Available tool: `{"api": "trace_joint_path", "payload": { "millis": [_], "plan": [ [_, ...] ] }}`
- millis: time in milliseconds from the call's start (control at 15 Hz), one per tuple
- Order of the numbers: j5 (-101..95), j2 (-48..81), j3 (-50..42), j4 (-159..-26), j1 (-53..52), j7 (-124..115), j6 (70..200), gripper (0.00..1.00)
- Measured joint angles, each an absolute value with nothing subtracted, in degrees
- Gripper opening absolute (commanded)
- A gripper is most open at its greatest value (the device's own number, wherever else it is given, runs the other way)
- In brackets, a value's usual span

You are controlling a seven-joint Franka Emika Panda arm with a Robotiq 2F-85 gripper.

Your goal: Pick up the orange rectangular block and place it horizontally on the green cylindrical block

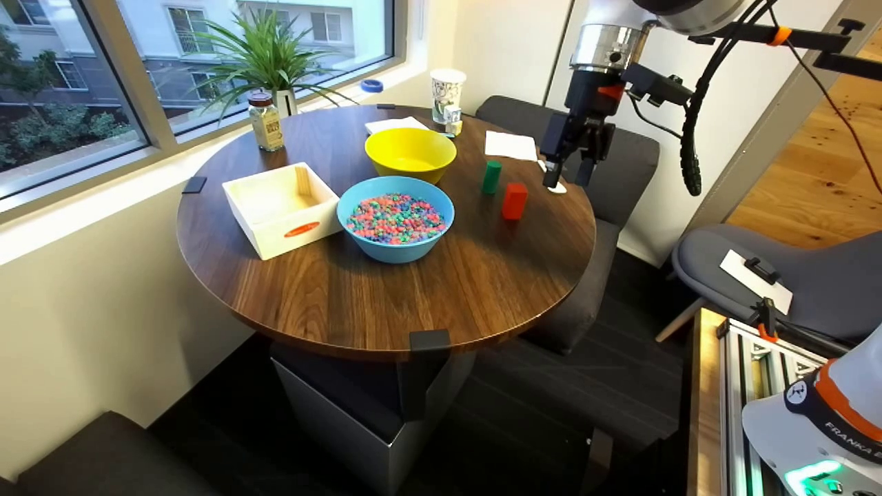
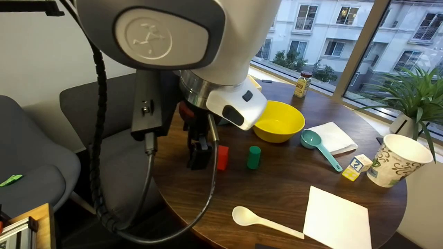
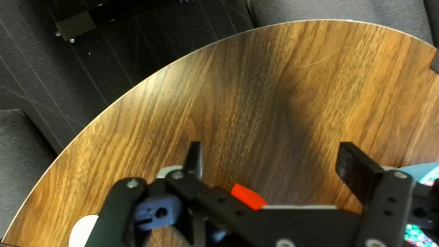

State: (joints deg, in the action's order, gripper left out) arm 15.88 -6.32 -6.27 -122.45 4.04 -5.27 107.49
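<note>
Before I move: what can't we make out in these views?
Orange block: wrist view, mostly hidden by the gripper.
Green block: not visible in wrist view; covered or out of frame, can't tell.
Blue bowl: wrist view, cut off by right edge, partly covered by gripper.
Wooden box: in an exterior view, mostly behind the arm.

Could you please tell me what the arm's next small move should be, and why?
I would probably shift the open fingers sideways, so the gap between them lines up over the orange rectangular block, before lowering. In the wrist view the block shows partly hidden, off the line joining the fingers, and in both exterior views they appear to one side of it.
</note>
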Motion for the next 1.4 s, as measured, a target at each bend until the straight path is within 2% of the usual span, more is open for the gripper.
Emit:
{"api": "trace_joint_path", "payload": {
  "millis": [600,1400],
  "plan": [
    [17.9,-2.6,-7.7,-121.1,6.0,-5.8,107.5,1.0],
    [20.5,8.9,-7.5,-109.4,6.8,-6.2,104.0,1.0]
  ]
}}
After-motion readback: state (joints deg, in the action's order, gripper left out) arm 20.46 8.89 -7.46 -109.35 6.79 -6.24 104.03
